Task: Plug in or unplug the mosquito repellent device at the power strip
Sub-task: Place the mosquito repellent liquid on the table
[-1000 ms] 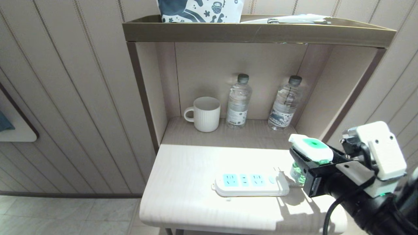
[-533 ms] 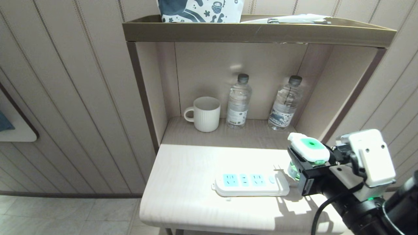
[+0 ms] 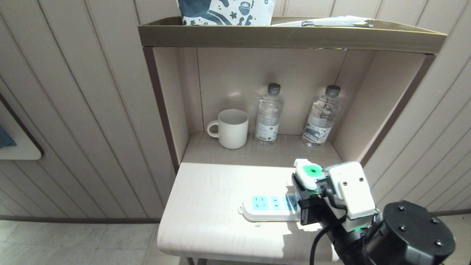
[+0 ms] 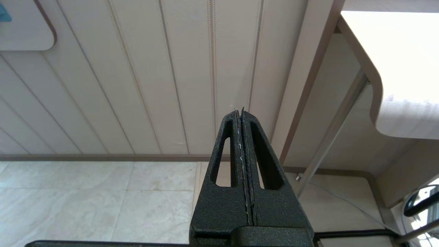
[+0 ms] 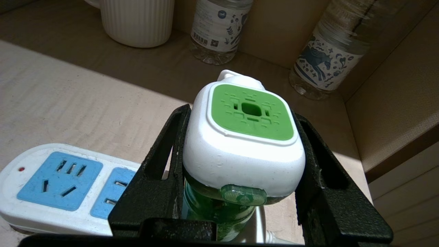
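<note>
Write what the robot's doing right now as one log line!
right gripper: holds mosquito repellent device | over power strip | left gripper: shut, parked

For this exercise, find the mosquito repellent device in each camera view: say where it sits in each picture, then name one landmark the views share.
Head view: the mosquito repellent device sits lower right of centre, held in the right hand above the power strip's right end.
Left wrist view: not in it; only the shut left hand, wall, floor and part of the table.
Right wrist view: centre, clamped between the black fingers.
Shared landmark: the white ribbed mug, in the head and right wrist views.
</note>
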Controlling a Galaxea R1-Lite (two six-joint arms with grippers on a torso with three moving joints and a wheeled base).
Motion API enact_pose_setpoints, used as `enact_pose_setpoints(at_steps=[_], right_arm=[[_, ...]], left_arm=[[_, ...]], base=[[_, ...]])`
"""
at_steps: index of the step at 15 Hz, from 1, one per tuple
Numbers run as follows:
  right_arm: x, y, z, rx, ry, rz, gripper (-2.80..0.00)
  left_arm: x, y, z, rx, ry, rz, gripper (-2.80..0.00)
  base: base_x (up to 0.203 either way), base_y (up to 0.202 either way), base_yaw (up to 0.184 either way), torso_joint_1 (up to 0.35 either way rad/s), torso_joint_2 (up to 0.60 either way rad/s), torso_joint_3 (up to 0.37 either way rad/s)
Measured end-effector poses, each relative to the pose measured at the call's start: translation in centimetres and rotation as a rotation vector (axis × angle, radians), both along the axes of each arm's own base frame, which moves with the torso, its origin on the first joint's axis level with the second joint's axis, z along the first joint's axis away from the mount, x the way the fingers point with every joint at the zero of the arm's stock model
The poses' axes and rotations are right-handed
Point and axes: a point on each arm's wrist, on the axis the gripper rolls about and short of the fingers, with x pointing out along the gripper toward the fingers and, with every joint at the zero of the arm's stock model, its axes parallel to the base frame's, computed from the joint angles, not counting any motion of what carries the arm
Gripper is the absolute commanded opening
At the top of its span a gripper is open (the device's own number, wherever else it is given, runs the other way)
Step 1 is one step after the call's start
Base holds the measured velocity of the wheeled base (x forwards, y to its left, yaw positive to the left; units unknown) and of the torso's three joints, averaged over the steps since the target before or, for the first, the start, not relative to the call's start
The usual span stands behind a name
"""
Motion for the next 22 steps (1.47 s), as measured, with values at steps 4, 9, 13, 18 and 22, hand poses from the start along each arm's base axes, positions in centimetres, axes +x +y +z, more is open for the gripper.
enact_pose_setpoints(at_steps=[4, 9, 13, 18, 22], right_arm=[[-0.6, 1.2, -0.5, -0.013, 0.011, 0.015, -2.8], [-1.1, 2.0, -0.4, -0.009, 0.009, 0.045, -2.8], [-1.2, 2.7, -0.4, -0.001, 0.006, 0.049, -2.8], [-1.1, 3.4, -0.4, 0.017, 0.005, 0.032, -2.8], [-1.0, 3.8, -0.3, 0.043, 0.004, -0.001, -2.8]], left_arm=[[0.0, 0.0, 0.0, 0.0, 0.0, -0.001, -2.8], [0.0, 0.0, 0.0, -0.001, 0.0, 0.0, -2.8], [0.0, 0.0, 0.0, 0.0, 0.0, 0.0, -2.8], [0.0, 0.0, 0.0, 0.0, 0.0, 0.0, -2.8], [0.0, 0.0, 0.0, 0.0, 0.0, -0.001, -2.8]], base=[[0.0, 0.0, 0.0, 0.0, 0.0, 0.0], [0.0, 0.0, 0.0, 0.0, 0.0, 0.0], [0.0, 0.0, 0.0, 0.0, 0.0, 0.0], [0.0, 0.0, 0.0, 0.0, 0.0, 0.0], [0.0, 0.0, 0.0, 0.0, 0.0, 0.0]])
